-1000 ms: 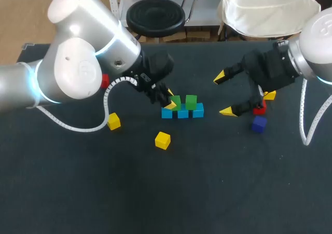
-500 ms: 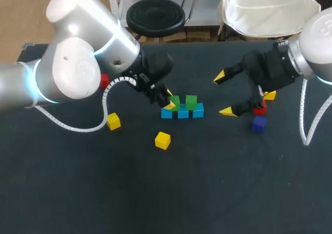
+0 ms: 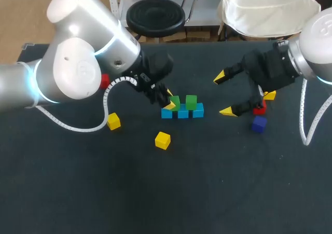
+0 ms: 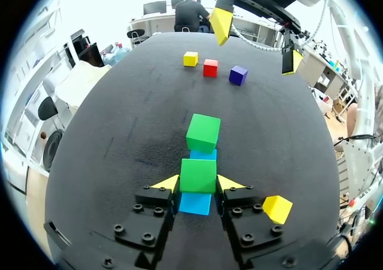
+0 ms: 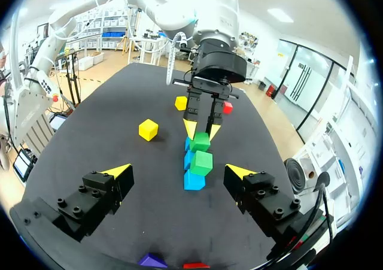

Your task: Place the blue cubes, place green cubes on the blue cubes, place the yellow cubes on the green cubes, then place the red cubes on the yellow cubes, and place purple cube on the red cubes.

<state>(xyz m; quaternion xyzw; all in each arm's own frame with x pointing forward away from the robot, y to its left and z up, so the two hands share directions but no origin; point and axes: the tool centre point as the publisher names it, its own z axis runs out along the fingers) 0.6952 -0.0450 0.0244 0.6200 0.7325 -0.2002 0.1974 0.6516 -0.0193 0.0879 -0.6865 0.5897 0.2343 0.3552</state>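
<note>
The green layer is in hand. The left tool (image 4: 198, 185) is clamping a green cube (image 4: 198, 175), one yellow-tipped finger pressing each side. The cube is sitting over the near end of the row of blue cubes (image 3: 182, 113) in the middle of the desk (image 3: 207, 182). Just ahead of it on the same row, the other green cube (image 4: 203, 132) is resting free of any tool. From the wrist view the held cube is looking level and square to the blue beneath. Whether its full weight is already on the row is hard to tell from these angles.

The right tool (image 3: 224, 94) is hanging with its fingers wide apart and nothing between them. It is near the row on the right and beside a red cube (image 3: 259, 109), a purple cube (image 3: 259, 124) and a far yellow cube (image 3: 270, 95).

By my reading the next move is asking for a gentle release. The fingers should be parting evenly and then lifting straight up, so that neither tip is dragging the green cube off its blue support or nudging its neighbour. After that the yellow layer is waiting. A yellow cube (image 3: 162, 140) is lying loose near the row, and a second yellow cube (image 3: 114, 121) is lying farther out on the left arm's side.
</note>
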